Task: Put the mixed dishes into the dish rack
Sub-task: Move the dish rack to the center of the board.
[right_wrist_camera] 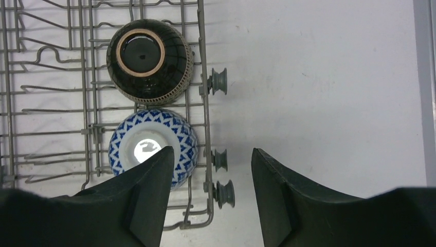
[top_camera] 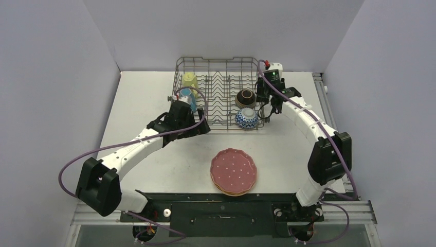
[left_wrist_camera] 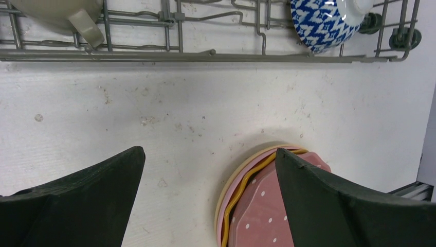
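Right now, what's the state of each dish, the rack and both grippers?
dish rack: on table, partly loaded
yellow mug: in rack, far-left corner
blue mug: in rack, partly hidden
dark brown bowl: in rack, upside down
blue-white bowl: in rack, upside down
dotted plate stack: on table, unloaded
left gripper: jaws wide open, empty
right gripper: jaws open, empty

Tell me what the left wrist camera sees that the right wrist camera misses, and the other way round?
Only the left wrist view shows the plates, stacked on the table, and a mug in the rack. Only the right wrist view shows the dark bowl, upside down in the rack. Both show the blue bowl, the rack's wires and side wheels, and the white table.
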You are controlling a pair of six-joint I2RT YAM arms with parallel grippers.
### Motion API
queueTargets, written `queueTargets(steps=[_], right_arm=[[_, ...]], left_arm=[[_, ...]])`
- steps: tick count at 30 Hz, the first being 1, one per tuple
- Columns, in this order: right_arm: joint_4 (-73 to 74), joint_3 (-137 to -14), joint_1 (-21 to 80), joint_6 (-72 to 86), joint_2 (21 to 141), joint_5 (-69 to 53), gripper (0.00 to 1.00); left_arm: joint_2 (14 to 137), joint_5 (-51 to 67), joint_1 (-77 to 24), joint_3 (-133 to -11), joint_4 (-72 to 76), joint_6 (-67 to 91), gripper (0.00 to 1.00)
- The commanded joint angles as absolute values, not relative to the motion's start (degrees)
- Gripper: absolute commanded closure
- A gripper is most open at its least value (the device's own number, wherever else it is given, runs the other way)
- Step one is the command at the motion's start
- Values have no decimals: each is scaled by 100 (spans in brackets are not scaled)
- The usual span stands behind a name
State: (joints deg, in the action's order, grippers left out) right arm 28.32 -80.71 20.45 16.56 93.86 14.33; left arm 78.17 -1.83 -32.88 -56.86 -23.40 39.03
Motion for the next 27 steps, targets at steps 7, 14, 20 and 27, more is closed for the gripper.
queueTargets(steps=[7, 14, 20, 27], right_arm=[[3190, -9430, 1630, 1135, 10599, 1064, 50], [3132, -9976, 1454, 1073, 11256, 625, 54], [3134, -10321, 1357, 1161, 11718, 379, 58], [2956, -10322, 1318, 1252, 11952, 99, 75]], left_arm=[[8279, 447, -2923, -5905, -1488, 4501, 4], [8616, 598, -2851, -5968, -1270, 4685, 4], [8915, 659, -2810, -6070, -1188, 4742, 4], [9078, 734, -2727, -6079, -1143, 4727, 4]])
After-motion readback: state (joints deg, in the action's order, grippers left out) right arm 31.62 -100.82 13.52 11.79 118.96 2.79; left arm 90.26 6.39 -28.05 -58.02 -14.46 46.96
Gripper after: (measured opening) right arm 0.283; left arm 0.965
